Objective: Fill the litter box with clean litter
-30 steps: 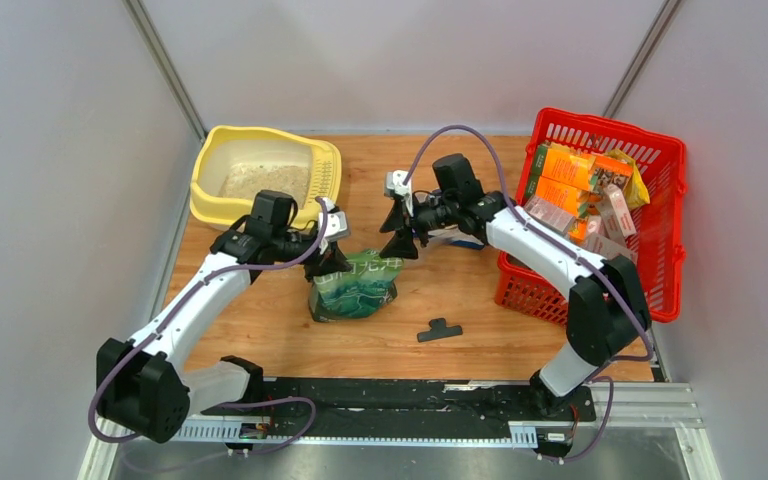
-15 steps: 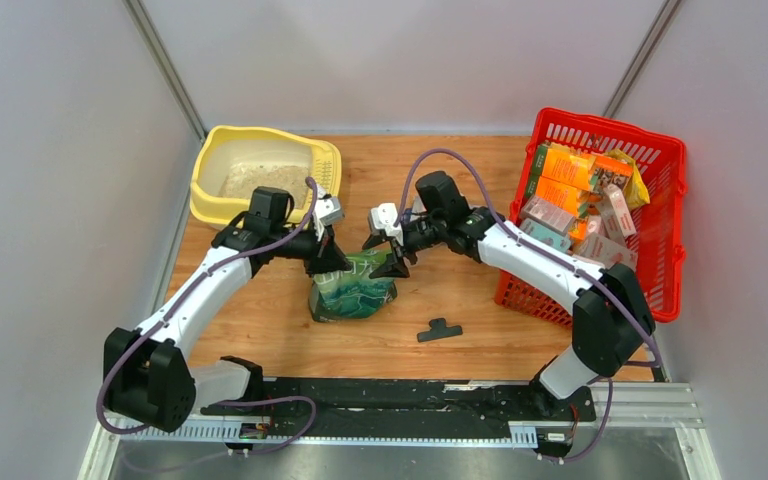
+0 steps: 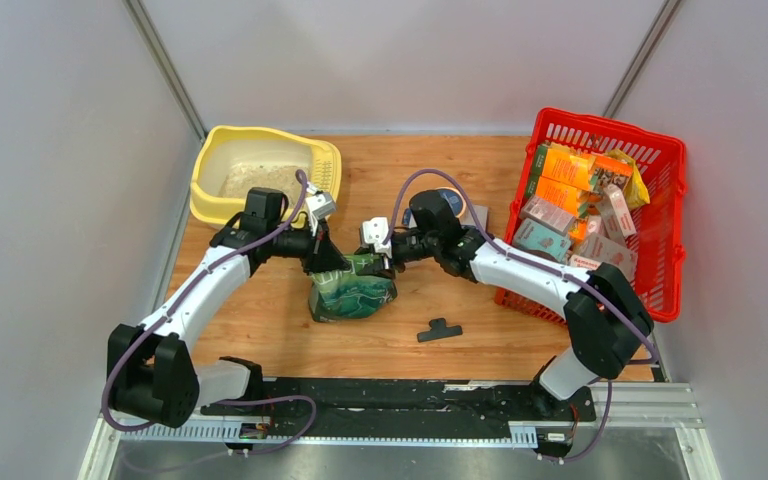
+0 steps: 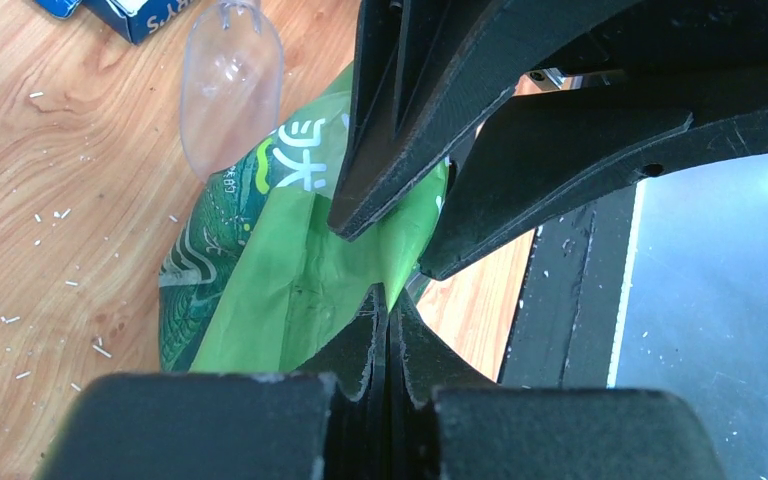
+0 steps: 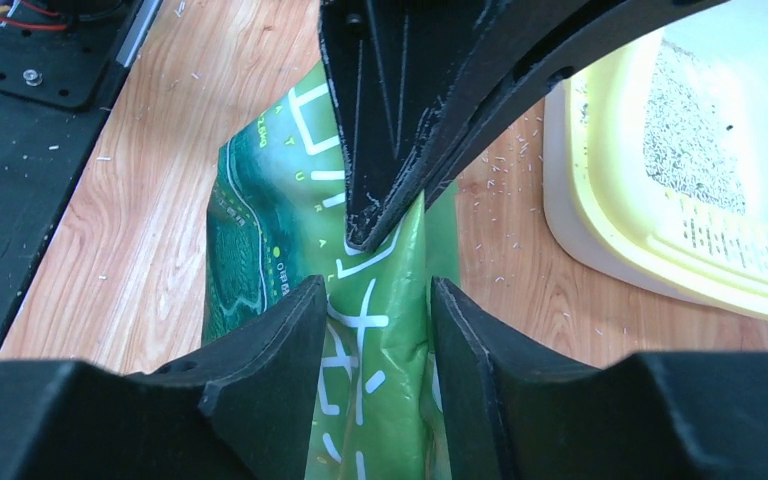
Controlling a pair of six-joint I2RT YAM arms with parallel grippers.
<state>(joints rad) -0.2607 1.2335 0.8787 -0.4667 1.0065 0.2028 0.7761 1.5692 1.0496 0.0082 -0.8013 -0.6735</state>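
The green litter pouch (image 3: pixel 352 293) stands on the wood table, front of centre. My left gripper (image 3: pixel 327 263) is shut on the pouch's upper left edge; the left wrist view shows its jaws (image 4: pixel 388 292) pressed together on the green film (image 4: pixel 290 270). My right gripper (image 3: pixel 381 262) is at the pouch's upper right. In the right wrist view it (image 5: pixel 378 292) is open, a finger on each side of the pouch top (image 5: pixel 375 350). The yellow litter box (image 3: pixel 206 165) sits back left with some beige litter (image 3: pixel 260 180) in it, and also shows in the right wrist view (image 5: pixel 660 250).
A red basket (image 3: pixel 660 160) with orange and pink cartons stands at the right. A black clip (image 3: pixel 440 329) lies near the front. A clear scoop (image 4: pixel 230 80) and a blue box (image 4: pixel 135 12) lie behind the pouch. Loose granules dot the wood.
My right gripper has shifted a little at the pouch's top, its fingers now astride it. My left gripper has stayed on the pouch, shifting slightly.
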